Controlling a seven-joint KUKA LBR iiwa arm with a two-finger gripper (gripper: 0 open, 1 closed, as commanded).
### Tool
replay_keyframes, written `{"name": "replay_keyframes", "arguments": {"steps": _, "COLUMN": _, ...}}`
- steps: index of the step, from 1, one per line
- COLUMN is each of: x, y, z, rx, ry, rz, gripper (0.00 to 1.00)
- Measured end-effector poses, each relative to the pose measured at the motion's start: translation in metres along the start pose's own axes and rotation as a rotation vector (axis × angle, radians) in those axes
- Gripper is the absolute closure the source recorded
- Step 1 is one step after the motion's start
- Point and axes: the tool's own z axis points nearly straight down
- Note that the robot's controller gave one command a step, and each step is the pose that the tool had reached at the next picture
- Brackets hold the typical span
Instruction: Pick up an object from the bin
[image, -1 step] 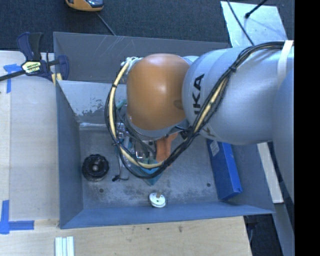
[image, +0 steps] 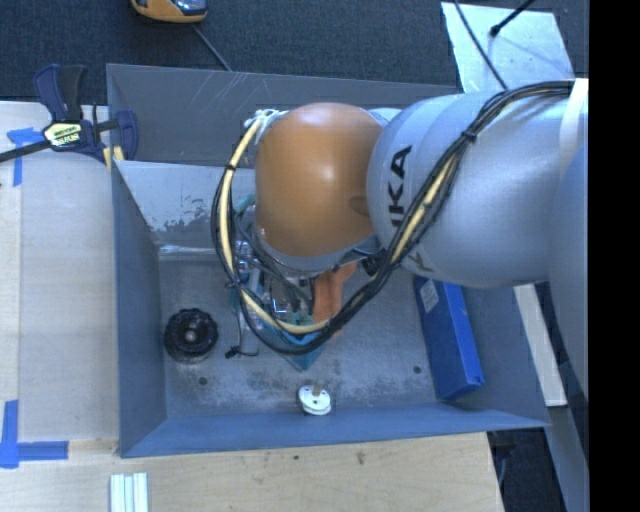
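- Grey metal bin (image: 135, 300) was viewed from above. The arm (image: 480, 190) lay across it from the right of the view, with the wrist over the middle of the bin floor.
- The orange cover (image: 315, 175) on the wrist sat directly above the claw (image: 283, 305) and hid most of it. Yellow and black cables (image: 232, 200) looped down the left side and under it.
- Claw state: could not tell whether it was wide or narrow, because the cover and cables blocked the view. Could not tell either whether it held anything.
- The claw was low in the bin, close to the floor, a little left of centre.
- The nearest thing on the left was a black round disc (image: 190, 333), flat on the floor. It was near the claw but apart from it.
- The nearest thing toward the front wall was a small white round piece (image: 315, 400). It lay on the floor just below the cable loop in the view, also apart from the claw.
- A blue oblong box (image: 452, 345) lay along the right wall, its upper end tucked under the arm, well apart from the claw.
- The three things lay separate from one another, none touching.
- The floor between them was scuffed and speckled.
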Motion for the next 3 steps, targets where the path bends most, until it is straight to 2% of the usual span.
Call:
{"name": "replay_keyframes", "arguments": {"steps": 1, "x": -0.028, "y": 0.016, "z": 0.038, "rx": -0.002, "ry": -0.009, "rz": -0.073, "gripper": 0.0}}
{"name": "replay_keyframes", "arguments": {"steps": 2, "x": -0.018, "y": 0.024, "z": 0.083, "rx": 0.0, "ry": 0.001, "rz": -0.423, "gripper": 1.0}}
{"name": "replay_keyframes", "arguments": {"steps": 3, "x": -0.018, "y": 0.024, "z": 0.083, "rx": 0.0, "ry": 0.001, "rz": -0.422, "gripper": 1.0}}
